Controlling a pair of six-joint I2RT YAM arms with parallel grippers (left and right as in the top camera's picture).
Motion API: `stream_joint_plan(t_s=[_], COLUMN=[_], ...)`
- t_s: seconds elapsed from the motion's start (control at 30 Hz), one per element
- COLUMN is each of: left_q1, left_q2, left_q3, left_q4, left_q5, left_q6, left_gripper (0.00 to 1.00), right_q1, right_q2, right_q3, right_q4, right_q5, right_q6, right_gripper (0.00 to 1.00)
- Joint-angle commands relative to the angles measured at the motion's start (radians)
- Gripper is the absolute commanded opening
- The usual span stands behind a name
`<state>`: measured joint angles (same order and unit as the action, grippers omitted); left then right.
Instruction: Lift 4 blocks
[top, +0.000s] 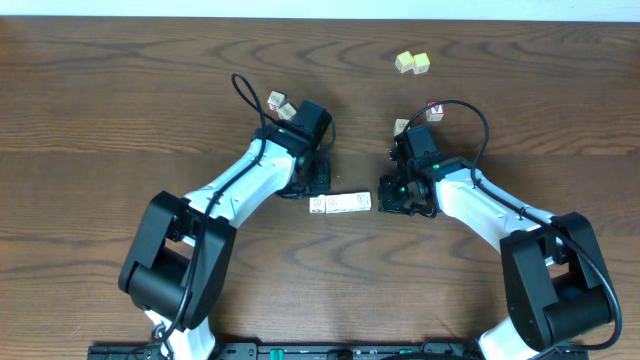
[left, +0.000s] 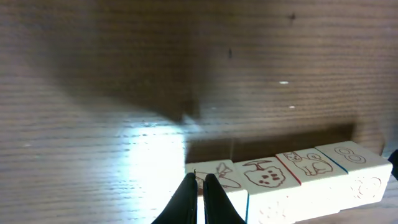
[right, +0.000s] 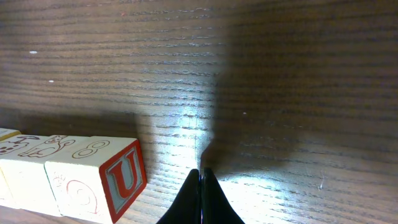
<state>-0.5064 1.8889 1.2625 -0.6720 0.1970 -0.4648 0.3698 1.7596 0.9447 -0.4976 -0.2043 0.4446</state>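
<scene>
The four blocks (top: 340, 204) lie in one straight row, faces touching, on the wooden table (top: 120, 90) between the two arms. The left gripper (left: 200, 182) has its fingers pressed together and holds nothing. Its tips sit at the row's left end; contact with that block cannot be confirmed. The right gripper (right: 202, 177) is likewise closed and empty, over bare wood near the end block (right: 93, 180) with a red letter U. Two yellow-topped cubes (top: 412, 63) rest side by side, near the far edge.

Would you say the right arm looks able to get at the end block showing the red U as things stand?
Probably yes: the right gripper hangs just beside the end block, with only bare table between them; its shut jaws would need to open first.
</scene>
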Motion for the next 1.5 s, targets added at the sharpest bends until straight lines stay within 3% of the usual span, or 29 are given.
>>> stream_joint_plan(t_s=[0.0,1.47], left_q1=[-0.017,-0.023], left_q2=[-0.018,-0.018], left_q3=[-0.016,-0.051], left_q4=[-0.004,0.020], left_q5=[0.000,-0.026], left_q6=[-0.020,-0.042], left_gripper=[0.07,0.07], right_q1=[-0.003,-0.003], right_q2=[0.004,0.004], right_q3=[0.001,0.001], right_q4=[-0.001,-0.008], right_q5=[0.013,0.013], right_q6=[0.011,0.011], right_gripper=[0.01,0.01])
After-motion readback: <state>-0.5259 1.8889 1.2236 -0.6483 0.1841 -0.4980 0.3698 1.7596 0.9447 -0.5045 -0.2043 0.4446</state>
